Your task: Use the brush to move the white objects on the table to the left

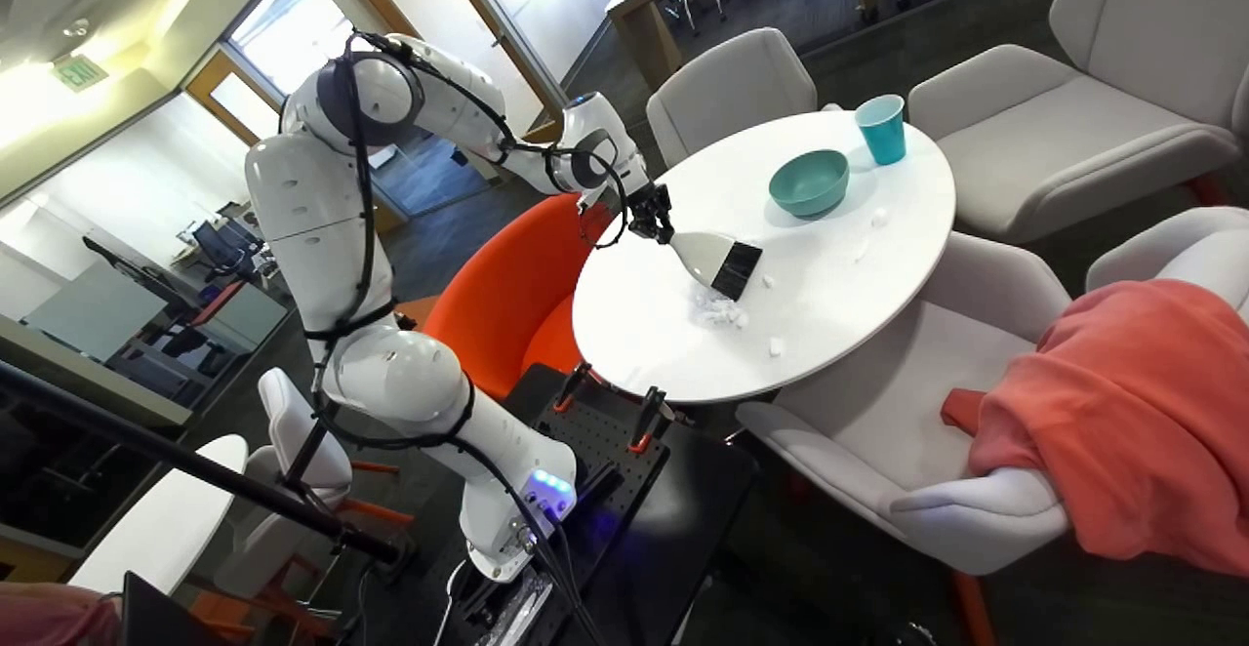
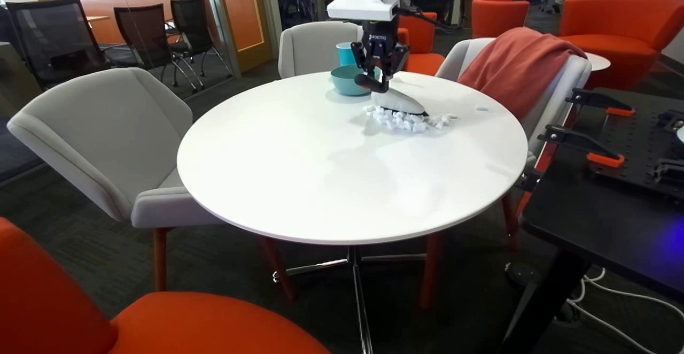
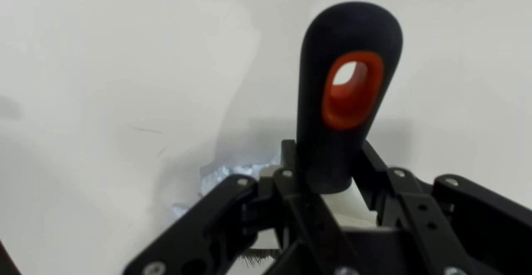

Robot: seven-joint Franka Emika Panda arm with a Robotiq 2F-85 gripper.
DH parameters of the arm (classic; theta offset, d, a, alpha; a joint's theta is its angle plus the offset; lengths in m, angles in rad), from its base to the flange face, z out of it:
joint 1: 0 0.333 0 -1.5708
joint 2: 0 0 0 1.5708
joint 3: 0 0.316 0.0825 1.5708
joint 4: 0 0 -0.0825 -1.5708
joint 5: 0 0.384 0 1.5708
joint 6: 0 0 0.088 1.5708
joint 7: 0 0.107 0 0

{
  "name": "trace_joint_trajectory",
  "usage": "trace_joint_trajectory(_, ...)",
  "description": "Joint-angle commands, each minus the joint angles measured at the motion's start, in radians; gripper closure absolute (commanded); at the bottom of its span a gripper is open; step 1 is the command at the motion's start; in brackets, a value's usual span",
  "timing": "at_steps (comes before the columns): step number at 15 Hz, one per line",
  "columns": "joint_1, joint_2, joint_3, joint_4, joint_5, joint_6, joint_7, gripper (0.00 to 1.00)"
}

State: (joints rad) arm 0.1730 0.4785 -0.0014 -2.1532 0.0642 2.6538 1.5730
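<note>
The brush has a black handle with an orange-lined hole, a cream head and dark bristles. My gripper is shut on the handle, with a finger on each side; it also shows in both exterior views. The brush head is tilted low over the round white table. The white objects are small scraps piled along the head's edge, also seen in an exterior view. The wrist view shows part of the pile; the gripper hides the rest.
A teal bowl and a teal cup stand on the table beyond the brush. A few stray scraps lie apart from the pile. Grey chairs and an orange chair surround the table. A black bench with clamps adjoins it.
</note>
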Motion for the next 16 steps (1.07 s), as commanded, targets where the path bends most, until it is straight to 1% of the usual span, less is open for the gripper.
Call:
trace_joint_trajectory(1, 0.029, -0.050, 0.038, -0.027, 0.056, -0.034, -0.014, 0.88)
trace_joint_trajectory(6, 0.067, -0.043, 0.099, 0.001, 0.101, -0.046, -0.016, 0.88)
trace_joint_trajectory(8, 0.089, -0.043, 0.111, 0.007, 0.104, -0.046, -0.005, 0.88)
trace_joint_trajectory(9, 0.104, -0.053, 0.108, 0.001, 0.096, -0.046, 0.008, 0.88)
trace_joint_trajectory(10, 0.122, -0.062, 0.096, -0.008, 0.082, -0.038, 0.031, 0.88)
trace_joint_trajectory(13, 0.207, -0.126, 0.006, -0.066, -0.016, 0.002, 0.184, 0.88)
trace_joint_trajectory(16, 0.287, -0.207, -0.112, -0.119, -0.217, 0.007, 0.408, 0.88)
